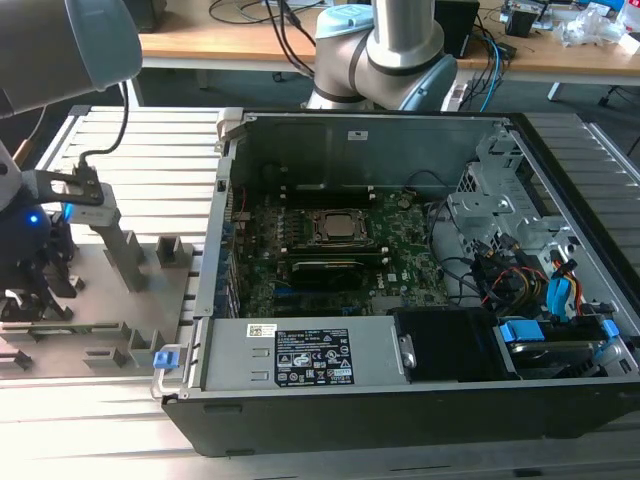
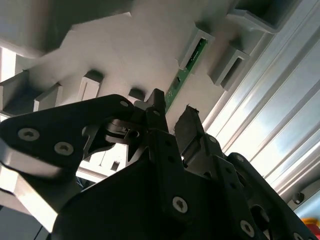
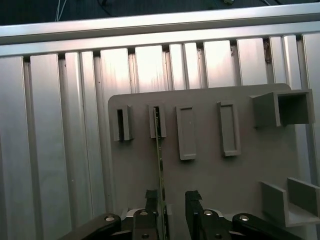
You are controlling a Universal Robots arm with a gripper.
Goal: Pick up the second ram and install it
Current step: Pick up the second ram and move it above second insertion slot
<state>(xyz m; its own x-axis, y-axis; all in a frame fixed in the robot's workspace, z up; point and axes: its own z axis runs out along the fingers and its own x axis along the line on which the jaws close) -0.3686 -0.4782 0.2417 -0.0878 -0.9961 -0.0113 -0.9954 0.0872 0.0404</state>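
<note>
The second ram [image 3: 160,165] is a thin green stick seen edge-on. It stands upright in a slot block on the grey fixture plate [image 3: 215,175]. In the second wrist view the ram [image 2: 184,72] runs from its slot block toward the fingers. My gripper [image 3: 172,200] is open and straddles the near end of the stick. The stick lies close against one finger [image 3: 151,199], with a clear gap to the other. In the exterior view my gripper [image 1: 35,275] hangs low over the plate [image 1: 110,335] at the exterior view's left.
An open computer case [image 1: 300,365] sits to the exterior view's right of the plate, with its motherboard [image 1: 330,265] exposed. Grey fixture blocks [image 1: 125,255] rise from the plate. Slotted aluminium table rails [image 3: 60,150] surround the plate. A second robot base [image 1: 385,55] stands behind the case.
</note>
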